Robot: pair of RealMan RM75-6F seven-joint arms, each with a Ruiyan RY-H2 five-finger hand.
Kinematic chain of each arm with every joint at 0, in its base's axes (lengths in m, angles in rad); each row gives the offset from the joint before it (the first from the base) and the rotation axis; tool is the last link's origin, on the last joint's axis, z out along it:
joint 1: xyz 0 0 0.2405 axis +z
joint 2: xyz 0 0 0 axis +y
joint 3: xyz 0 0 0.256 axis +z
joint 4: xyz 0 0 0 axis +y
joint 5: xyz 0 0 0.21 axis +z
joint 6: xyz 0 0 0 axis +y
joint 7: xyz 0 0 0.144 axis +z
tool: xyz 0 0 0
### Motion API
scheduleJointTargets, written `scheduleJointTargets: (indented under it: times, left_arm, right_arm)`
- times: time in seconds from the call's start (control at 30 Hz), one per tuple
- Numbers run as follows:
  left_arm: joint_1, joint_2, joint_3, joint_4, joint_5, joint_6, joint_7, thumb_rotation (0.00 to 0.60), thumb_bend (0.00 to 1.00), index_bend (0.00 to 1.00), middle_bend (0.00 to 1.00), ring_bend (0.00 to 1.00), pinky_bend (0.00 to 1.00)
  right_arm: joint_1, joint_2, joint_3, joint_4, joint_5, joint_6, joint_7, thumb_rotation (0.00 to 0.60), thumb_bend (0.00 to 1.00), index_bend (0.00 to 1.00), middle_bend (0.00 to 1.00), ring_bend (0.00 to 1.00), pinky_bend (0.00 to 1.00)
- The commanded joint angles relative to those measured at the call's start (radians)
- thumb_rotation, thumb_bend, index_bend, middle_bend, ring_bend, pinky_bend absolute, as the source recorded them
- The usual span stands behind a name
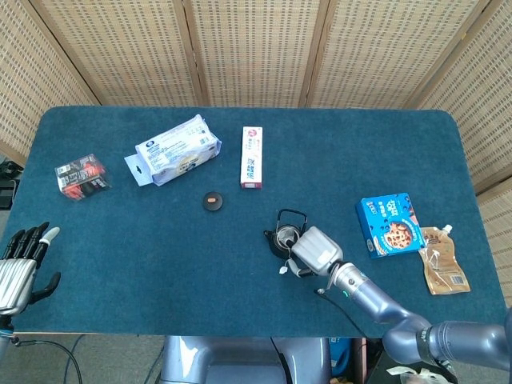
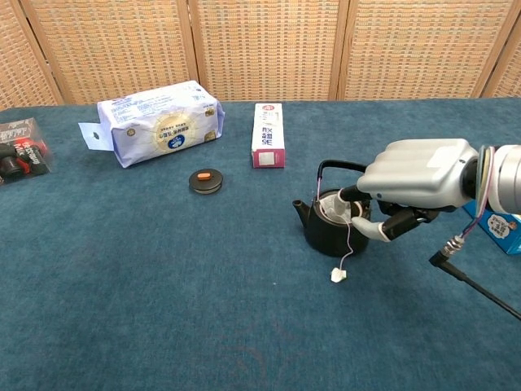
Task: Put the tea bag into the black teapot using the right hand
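Observation:
The black teapot [image 1: 280,238] [image 2: 324,230] stands lidless right of the table's middle. The white tea bag [image 2: 333,210] sits in its mouth. The bag's string runs over the pot's side to a small tag [image 1: 283,270] [image 2: 338,275] lying on the cloth. My right hand [image 1: 317,250] [image 2: 417,175] hovers over the pot from the right, fingers curled down at the opening and one touching the bag there. My left hand [image 1: 22,264] hovers with fingers apart and nothing in it at the table's front left edge, seen only in the head view.
The pot's lid [image 1: 212,201] [image 2: 205,181] lies left of the pot. Behind are a tissue pack [image 1: 174,150] [image 2: 159,122] and a toothpaste box [image 1: 252,157] [image 2: 267,134]. A red-black packet [image 1: 80,176] lies far left. A blue cookie box [image 1: 390,224] and a brown pouch [image 1: 442,260] lie right.

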Motion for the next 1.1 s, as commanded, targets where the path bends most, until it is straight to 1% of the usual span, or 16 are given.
scheduleJointTargets:
  times: [0.03, 0.3, 0.57, 1.1]
  left_arm:
    - [0.0, 0.0, 0.0, 0.0, 0.0, 0.0, 0.0, 0.6, 0.41, 0.0, 0.0, 0.0, 0.0]
    - [-0.003, -0.003, 0.0, 0.0, 0.001, -0.005, 0.001, 0.6, 0.41, 0.0, 0.0, 0.0, 0.0]
    - [-0.001, -0.003, 0.001, 0.001, 0.001, -0.003, -0.001, 0.6, 0.41, 0.0, 0.0, 0.0, 0.0]
    - [-0.003, -0.005, 0.0, 0.003, 0.002, -0.004, -0.006, 0.6, 0.41, 0.0, 0.0, 0.0, 0.0]
  right_arm:
    - [0.001, -0.004, -0.001, 0.006, 0.003, 0.0, 0.002, 0.0, 0.74, 0.23, 0.93, 0.89, 0.98]
    - [0.006, -0.011, -0.006, 0.03, 0.016, 0.001, -0.002, 0.0, 0.74, 0.23, 0.93, 0.89, 0.98]
    - [0.001, -0.026, -0.029, 0.053, 0.019, 0.008, -0.019, 0.0, 0.74, 0.23, 0.93, 0.89, 0.98]
    - [-0.009, 0.053, -0.01, -0.055, -0.017, 0.072, -0.006, 0.0, 0.74, 0.22, 0.93, 0.89, 0.98]
